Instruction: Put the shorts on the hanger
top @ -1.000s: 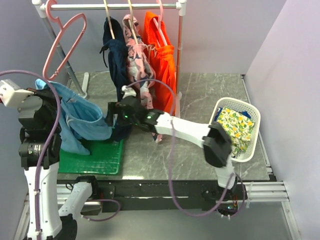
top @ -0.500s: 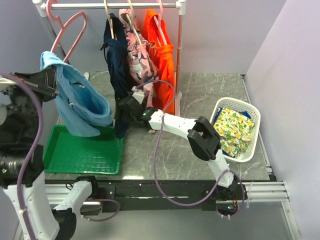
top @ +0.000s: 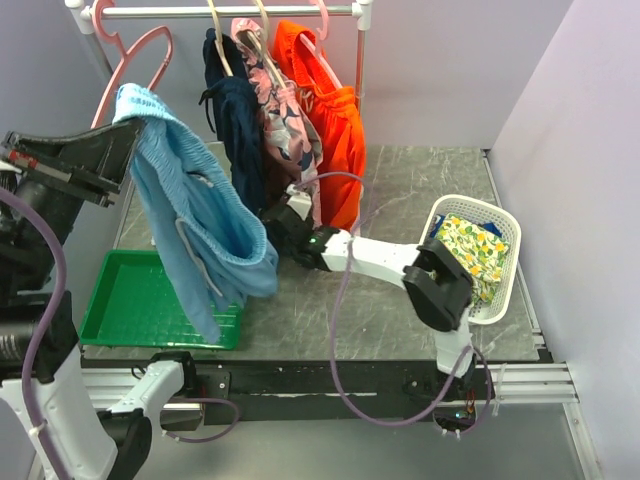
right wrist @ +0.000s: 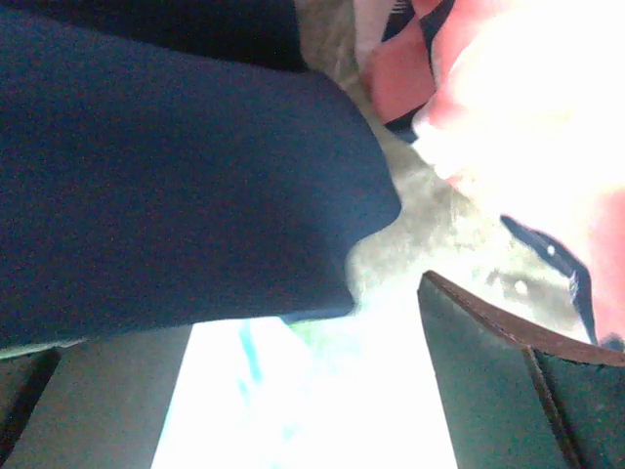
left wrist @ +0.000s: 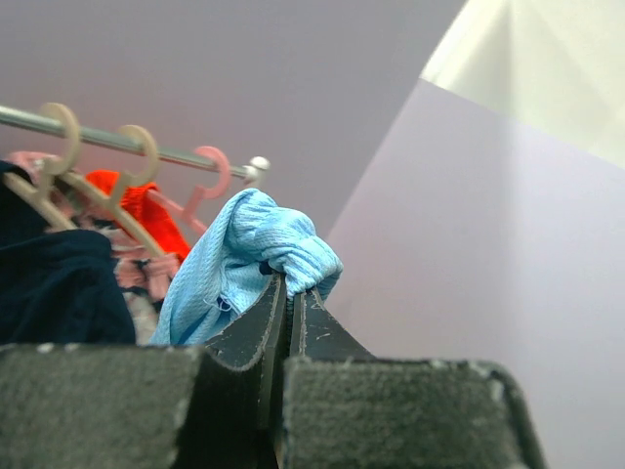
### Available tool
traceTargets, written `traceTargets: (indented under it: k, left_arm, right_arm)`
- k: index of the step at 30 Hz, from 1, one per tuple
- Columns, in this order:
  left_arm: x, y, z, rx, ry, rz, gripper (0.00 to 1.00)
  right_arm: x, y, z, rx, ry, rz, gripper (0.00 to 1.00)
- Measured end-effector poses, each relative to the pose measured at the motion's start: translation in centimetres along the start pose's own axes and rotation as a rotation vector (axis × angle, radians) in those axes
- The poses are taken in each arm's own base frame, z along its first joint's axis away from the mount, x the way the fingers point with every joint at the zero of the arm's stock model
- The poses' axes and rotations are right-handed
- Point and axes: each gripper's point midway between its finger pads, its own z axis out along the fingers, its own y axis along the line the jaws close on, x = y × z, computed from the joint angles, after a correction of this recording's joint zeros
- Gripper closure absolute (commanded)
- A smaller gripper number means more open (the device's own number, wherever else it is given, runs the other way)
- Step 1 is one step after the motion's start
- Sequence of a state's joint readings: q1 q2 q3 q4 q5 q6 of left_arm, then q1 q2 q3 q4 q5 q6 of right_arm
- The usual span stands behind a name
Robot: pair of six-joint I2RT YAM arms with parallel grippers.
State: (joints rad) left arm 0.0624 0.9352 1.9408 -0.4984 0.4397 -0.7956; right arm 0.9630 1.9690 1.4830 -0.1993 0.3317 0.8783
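At the far left of the tabletop, we see the left end effector (top: 125,135) held high, clamped shut on the waistband of the blue shorts (top: 200,230). The shorts dangle over the green tray (top: 120,310). The bare pink hanger (top: 114,76) hangs on the rail just behind them. Further right, the right end effector (top: 278,218) sits beneath the navy garment (top: 235,130), jaws wide apart, apparently holding nothing. A white basket (top: 505,225) stands far right.

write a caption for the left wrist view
Left gripper shut on the blue shorts, clothes rail behind.
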Motion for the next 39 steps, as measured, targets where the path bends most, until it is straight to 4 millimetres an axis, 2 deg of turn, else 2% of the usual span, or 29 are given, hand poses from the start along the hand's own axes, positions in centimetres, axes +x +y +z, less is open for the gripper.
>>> traceTargets:
  k: [4, 8, 11, 15, 18, 20, 23, 25, 27, 30, 34, 39]
  left_arm:
    - [0.1, -1.1, 1.2, 0.082, 0.031, -0.050, 0.99]
    - [0.4, -1.6, 2.5, 0.148, 0.065, -0.109, 0.99]
    - [0.6, -1.7, 3.3, 0.181, 0.083, -0.147, 0.99]
    - [1.4, -0.8, 4.0, 0.177, 0.104, -0.189, 0.99]
    - [2.6, 0.3, 4.5, 0.164, 0.125, -0.217, 0.99]
    - [4.1, 0.4, 5.2, 0.163, 0.154, -0.254, 0.99]
    - [8.0, -2.0, 6.4, 0.219, 0.247, -0.307, 0.99]
    - [11.4, -2.6, 7.2, 0.209, 0.299, -0.323, 0.99]
    - [14.8, -2.2, 7.8, 0.163, 0.345, -0.316, 0.99]
    - [18.9, -1.0, 8.4, 0.080, 0.390, -0.290, 0.99]
    - [22.5, -0.8, 9.3, 0.022, 0.422, -0.246, 0.99]
    - [24.2, -0.9, 9.4, 0.002, 0.432, -0.233, 0.99]
  right_arm:
    - [-0.9, 0.6, -3.8, -0.078, -0.023, 0.032, 0.00]
    - [-1.9, 1.2, -9.6, -0.195, -0.054, 0.086, 0.00]
    - [-2.3, 1.4, -12.8, -0.265, -0.072, 0.119, 0.00]
    - [-2.2, -0.1, -16.5, -0.307, -0.088, 0.173, 0.00]
    - [-1.9, -3.0, -18.6, -0.288, -0.112, 0.217, 0.00]
    - [-2.0, -5.0, -20.0, -0.272, -0.134, 0.237, 0.00]
    - [-3.3, -7.0, -23.2, -0.277, -0.189, 0.269, 0.00]
    - [-4.9, -7.3, -25.7, -0.312, -0.235, 0.293, 0.00]
    - [-6.1, -7.4, -27.6, -0.334, -0.264, 0.303, 0.00]
    - [-7.5, -6.9, -29.8, -0.365, -0.288, 0.318, 0.00]
    - [-6.5, -6.7, -30.3, -0.356, -0.262, 0.310, 0.00]
    - [-4.5, -8.3, -28.4, -0.270, -0.234, 0.295, 0.05]
